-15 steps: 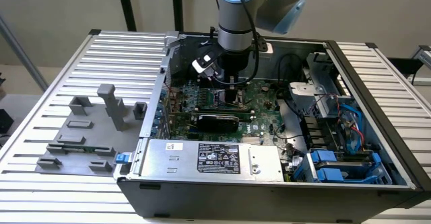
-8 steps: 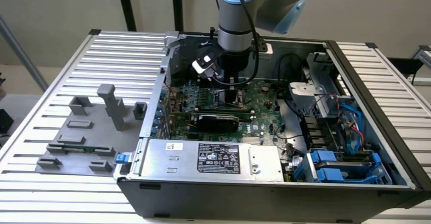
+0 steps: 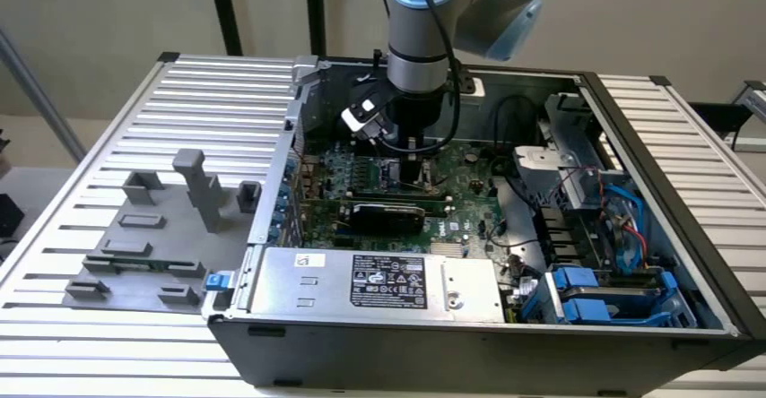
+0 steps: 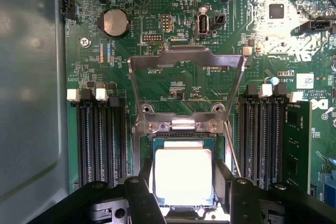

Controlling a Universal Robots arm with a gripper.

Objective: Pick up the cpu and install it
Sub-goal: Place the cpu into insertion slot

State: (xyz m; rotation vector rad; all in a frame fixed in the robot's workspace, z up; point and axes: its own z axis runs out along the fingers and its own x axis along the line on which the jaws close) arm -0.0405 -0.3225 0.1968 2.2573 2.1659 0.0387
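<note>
- As the arm (image 3: pixel 419 48) stands nearly upright over the open computer case (image 3: pixel 479 344), its hand (image 3: pixel 413 160) sits low over the green motherboard (image 3: pixel 461 169), towards the far side of the case in the exterior view.
- In the wrist view, the hand (image 4: pixel 182 192) is clamped on the cpu (image 4: pixel 182 174). Its black fingers (image 4: pixel 142 192) press against two opposite edges of the chip.
- The cpu lies flat with its pale metal top facing the camera, inside the outline of the socket (image 4: pixel 181 138). Whether it is fully seated or held just above the socket cannot be told.
- The socket's metal load plate (image 4: pixel 186 59) is swung open and lies back over the motherboard (image 4: pixel 173 85), hinged just beside the cpu.
- Black memory slots (image 4: pixel 100 135) run along both sides of the socket, and a coin cell (image 4: pixel 115 23) sits farther off on the board.
- A silver power supply (image 3: pixel 377 281) fills the near edge of the case.
- On the slatted metal counter (image 3: pixel 228 84), at the exterior view's left, grey fixture blocks (image 3: pixel 156 237) stand well apart from the hand.
</note>
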